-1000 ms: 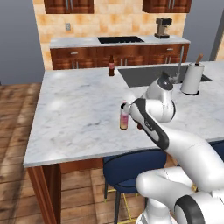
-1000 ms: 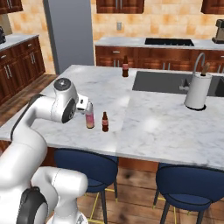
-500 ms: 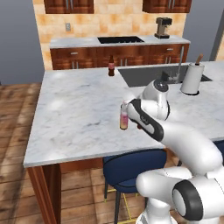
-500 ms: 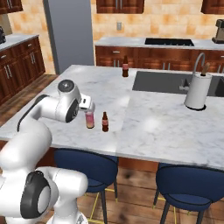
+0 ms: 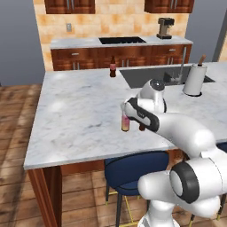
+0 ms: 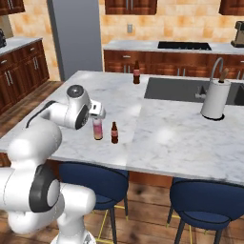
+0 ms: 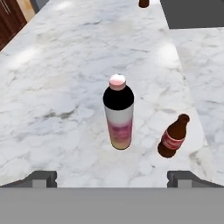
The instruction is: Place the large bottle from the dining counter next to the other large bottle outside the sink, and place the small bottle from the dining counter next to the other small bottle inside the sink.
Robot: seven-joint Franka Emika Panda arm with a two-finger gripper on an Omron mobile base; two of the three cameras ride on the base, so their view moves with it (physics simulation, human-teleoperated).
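White marble counter [image 7: 65,65] carries the large bottle [image 7: 118,112] upright, the small bottle [image 7: 173,136] just beside it, and our end effector [image 7: 111,178], spread wide and empty, hovers short of the large one, so we judge advancing and closing comes next.

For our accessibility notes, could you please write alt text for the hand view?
A tall pink-and-white bottle stands upright on a white marble counter, centred ahead of the open gripper. A small brown bottle stands apart to its right, and the dark sink shows at the top right corner.
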